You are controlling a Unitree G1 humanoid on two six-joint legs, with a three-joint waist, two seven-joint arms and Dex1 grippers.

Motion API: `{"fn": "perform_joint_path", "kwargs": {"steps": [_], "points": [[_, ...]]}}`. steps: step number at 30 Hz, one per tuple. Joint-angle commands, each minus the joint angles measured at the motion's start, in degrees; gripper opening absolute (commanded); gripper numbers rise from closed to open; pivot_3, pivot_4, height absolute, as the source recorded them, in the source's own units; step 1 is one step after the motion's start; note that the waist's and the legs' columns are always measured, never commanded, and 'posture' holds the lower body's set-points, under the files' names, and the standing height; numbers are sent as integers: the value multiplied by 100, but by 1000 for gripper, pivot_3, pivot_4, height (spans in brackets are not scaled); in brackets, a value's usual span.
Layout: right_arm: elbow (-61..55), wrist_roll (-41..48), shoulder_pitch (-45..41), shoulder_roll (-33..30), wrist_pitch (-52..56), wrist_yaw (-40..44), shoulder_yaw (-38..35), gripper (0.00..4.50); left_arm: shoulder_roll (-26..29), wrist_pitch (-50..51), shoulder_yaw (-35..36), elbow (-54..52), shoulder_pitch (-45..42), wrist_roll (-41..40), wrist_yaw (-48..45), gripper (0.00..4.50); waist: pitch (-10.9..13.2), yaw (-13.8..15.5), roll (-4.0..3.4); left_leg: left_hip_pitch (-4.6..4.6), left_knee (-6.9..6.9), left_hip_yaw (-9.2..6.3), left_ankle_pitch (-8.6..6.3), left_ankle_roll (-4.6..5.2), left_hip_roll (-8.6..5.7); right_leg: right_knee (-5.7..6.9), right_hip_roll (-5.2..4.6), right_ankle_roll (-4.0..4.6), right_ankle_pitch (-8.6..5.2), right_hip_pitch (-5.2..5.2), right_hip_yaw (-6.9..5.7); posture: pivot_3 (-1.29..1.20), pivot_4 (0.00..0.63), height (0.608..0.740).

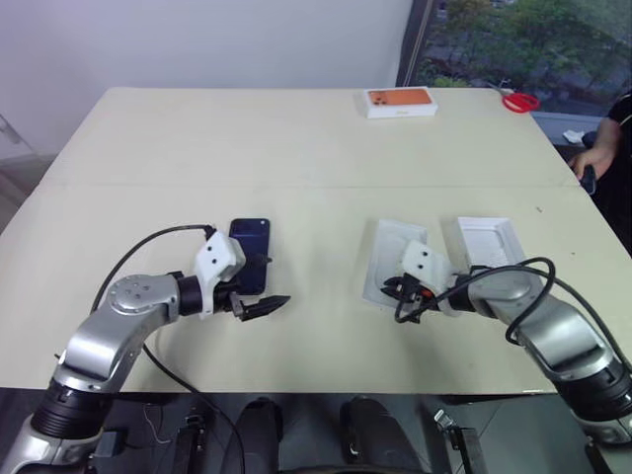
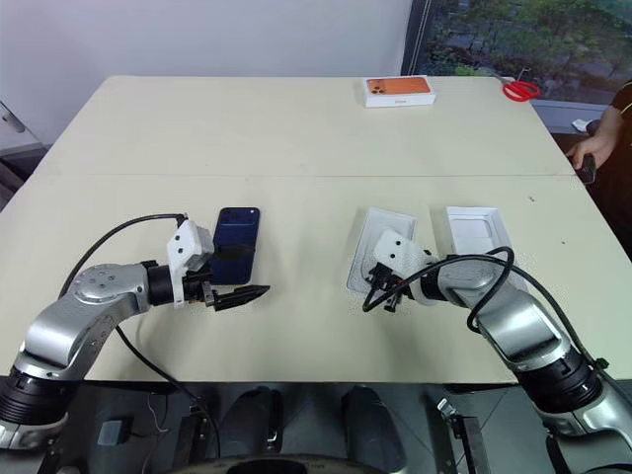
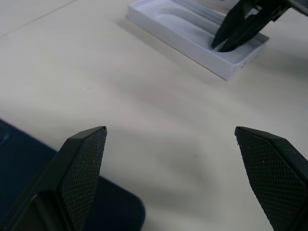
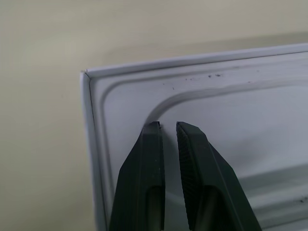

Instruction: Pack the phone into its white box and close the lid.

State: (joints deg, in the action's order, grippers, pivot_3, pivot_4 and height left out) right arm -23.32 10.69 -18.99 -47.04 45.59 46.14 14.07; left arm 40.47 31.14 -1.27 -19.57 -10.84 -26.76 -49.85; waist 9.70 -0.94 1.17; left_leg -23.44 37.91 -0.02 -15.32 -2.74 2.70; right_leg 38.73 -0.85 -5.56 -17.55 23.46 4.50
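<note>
The job has hardly begun, I think. The phone lies flat on the bench, not in any box. The left end effector hangs just beside the phone's near end, at about 5 o'clock from it. Its two fingers are spread wide with nothing between them. Over at 3 o'clock from the phone are two white trays, side by side. The nearer one looks to me like the lid, lying inside up. The one past it at 3 o'clock looks like the white box, with a greyish inside and nothing in it. The right end effector points down into a near corner of the lid. Its fingers are almost together and hold nothing. What is left: pick up the phone, lay it in the box, then put the lid on. The head views show the whole bench, with an orange box and red scissors far off at 12 to 1 o'clock, and a person's hand at the side. The right wrist view shows the thin gap between those fingers and the lid's curved inside. The left wrist view shows the lid has low walls.
</note>
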Motion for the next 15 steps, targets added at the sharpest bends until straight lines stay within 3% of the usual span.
{"fn": "perform_joint_path", "kwargs": {"steps": [1, 5, 9, 15], "points": [[-177, 75, -448, 238, -140, -134, -314, 573, -1, 356, 686, 47, -71, -232, 425, 4500, 0, -31, -1, 1, 0, 1, 0, 1, 1, 0, 1, 0, 0, 0, 1, 0, 150, 732], [-294, 158, -850, 650, -75, -228, -204, 573, 21, 1010, 1369, 107, 15, -645, 771, 4500, 2, -55, -1, 1, -1, -8, -2, 3, 9, 2, 11, 1, 1, 3, 0, 0, 150, 732], [-53, -46, -1377, 1558, 3, -600, 430, 573, -154, 2323, 2286, 285, -142, -1229, 1725, 4500, 2, -32, 0, 1, -1, -18, -3, 6, 9, 0, 7, 1, 1, 1, -4, 0, 150, 732], [865, -531, -1834, 2519, 150, -1186, 1045, 573, -287, 4416, 2510, 833, -839, -1564, 2618, 4500, 2, 22, 2, -1, 5, -26, -2, 4, 0, 4, -4, 1, 1, -3, -16, 0, 150, 732]]}}
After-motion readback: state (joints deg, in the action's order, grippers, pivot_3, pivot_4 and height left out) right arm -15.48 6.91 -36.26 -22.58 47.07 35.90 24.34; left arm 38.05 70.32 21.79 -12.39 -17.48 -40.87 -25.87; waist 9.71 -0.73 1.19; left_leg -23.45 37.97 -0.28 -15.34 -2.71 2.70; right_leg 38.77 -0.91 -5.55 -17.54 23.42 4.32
